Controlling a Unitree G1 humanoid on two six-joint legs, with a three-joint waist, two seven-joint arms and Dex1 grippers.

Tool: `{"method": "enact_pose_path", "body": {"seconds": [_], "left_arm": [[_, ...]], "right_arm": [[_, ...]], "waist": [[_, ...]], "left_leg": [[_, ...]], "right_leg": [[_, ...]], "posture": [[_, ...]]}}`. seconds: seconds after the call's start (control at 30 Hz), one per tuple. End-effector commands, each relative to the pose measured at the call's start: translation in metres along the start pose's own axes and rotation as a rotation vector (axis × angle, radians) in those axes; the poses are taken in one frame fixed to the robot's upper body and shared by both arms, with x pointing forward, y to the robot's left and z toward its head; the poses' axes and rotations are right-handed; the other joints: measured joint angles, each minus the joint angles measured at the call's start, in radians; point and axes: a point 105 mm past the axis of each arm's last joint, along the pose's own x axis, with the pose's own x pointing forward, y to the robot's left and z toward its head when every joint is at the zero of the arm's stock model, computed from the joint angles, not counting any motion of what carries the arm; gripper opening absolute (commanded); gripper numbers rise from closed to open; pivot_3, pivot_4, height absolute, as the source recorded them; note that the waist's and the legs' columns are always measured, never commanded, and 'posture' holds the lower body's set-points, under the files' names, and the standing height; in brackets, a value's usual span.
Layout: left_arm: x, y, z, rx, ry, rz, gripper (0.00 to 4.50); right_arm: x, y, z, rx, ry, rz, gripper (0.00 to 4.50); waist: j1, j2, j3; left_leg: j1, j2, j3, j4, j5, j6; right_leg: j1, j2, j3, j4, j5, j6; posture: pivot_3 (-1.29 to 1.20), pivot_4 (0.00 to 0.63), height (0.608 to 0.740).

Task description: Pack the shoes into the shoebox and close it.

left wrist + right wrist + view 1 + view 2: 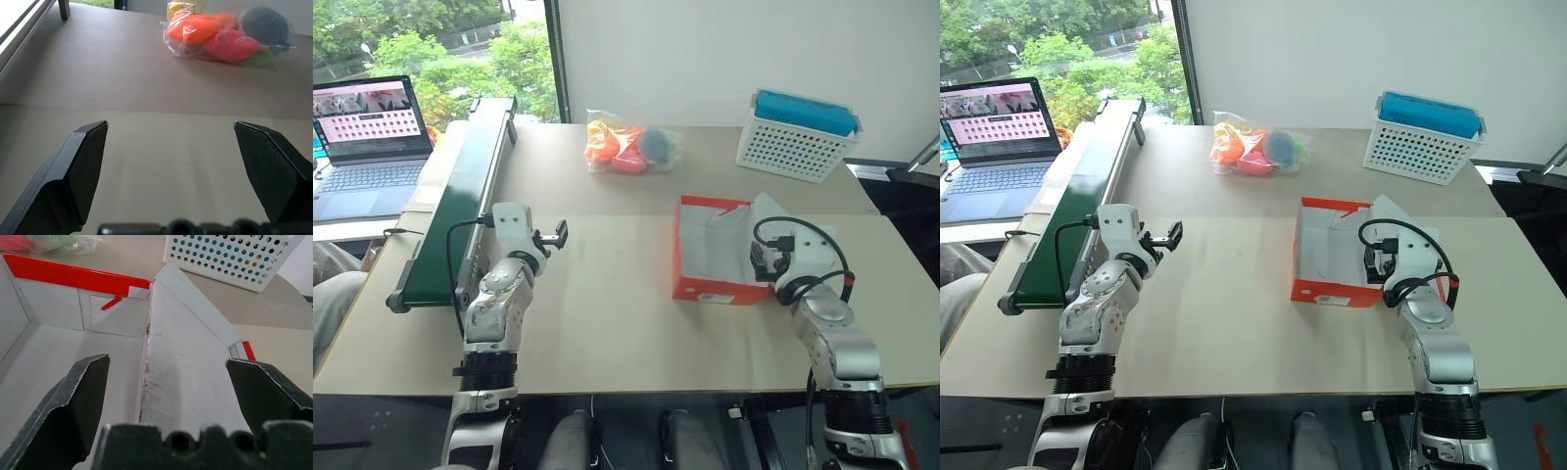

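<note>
Your right gripper hovers spread over the shoebox, lid edge between its fingers; left gripper spread above bare surface.

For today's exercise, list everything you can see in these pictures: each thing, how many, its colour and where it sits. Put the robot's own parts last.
shoebox: one, orange-red with white inside, open and empty, on the table's right half
bag of balls: one, clear, colourful balls, far middle of the table
basket: one, white perforated, blue thing inside, far right
conveyor: one, green belt, along the left edge
laptop: one, grey, screen lit, far left
table: one, beige
left gripper: black fingers, open, above bare table
right gripper: black fingers, open, at the shoebox's lid hinge
</note>
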Motion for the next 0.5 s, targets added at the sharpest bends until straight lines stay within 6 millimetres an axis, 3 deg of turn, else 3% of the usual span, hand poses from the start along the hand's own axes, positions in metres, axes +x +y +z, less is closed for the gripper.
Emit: {"method": "enact_pose_path", "body": {"seconds": [0.03,0.23,0.4,0.5], "left_arm": [[0.002,-0.014,0.019,0.072,-0.063,-0.06,4.4],[0.004,-0.028,0.039,0.159,-0.151,-0.121,4.4],[0.007,-0.018,0.053,0.204,-0.176,-0.098,4.4],[0.011,-0.005,0.052,0.164,-0.138,-0.055,4.4]], "right_arm": [[-0.003,-0.004,0.019,-0.01,-0.075,-0.026,4.5],[-0.005,0.018,0.067,0.102,-0.247,0.071,4.5],[-0.021,0.067,0.115,0.215,-0.367,0.419,4.5],[-0.038,0.106,0.12,0.196,-0.349,0.687,4.5]], "waist": [[0.0,0.0,0.0],[-0.001,0.0,0.0],[-0.007,0.0,0.0],[-0.006,0.0,0.0]], "left_leg": [[0.0,0.0,0.0,0.0,0.0,0.0],[0.0,0.0,0.0,0.0,0.0,0.0],[0.0,0.001,-0.001,0.0,0.0,0.0],[0.0,0.001,-0.001,0.0,-0.001,0.002]], "right_leg": [[0.0,0.0,0.0,0.0,0.0,0.0],[0.0,0.0,0.0,0.0,0.0,0.0],[-0.001,0.001,0.0,0.0,0.0,0.0],[0.0,0.001,-0.001,0.0,0.0,0.0]], "posture": [[0.0,0.15,0.705],[0.0,0.15,0.705],[0.0,0.15,0.705],[0.0,0.15,0.705]]}}
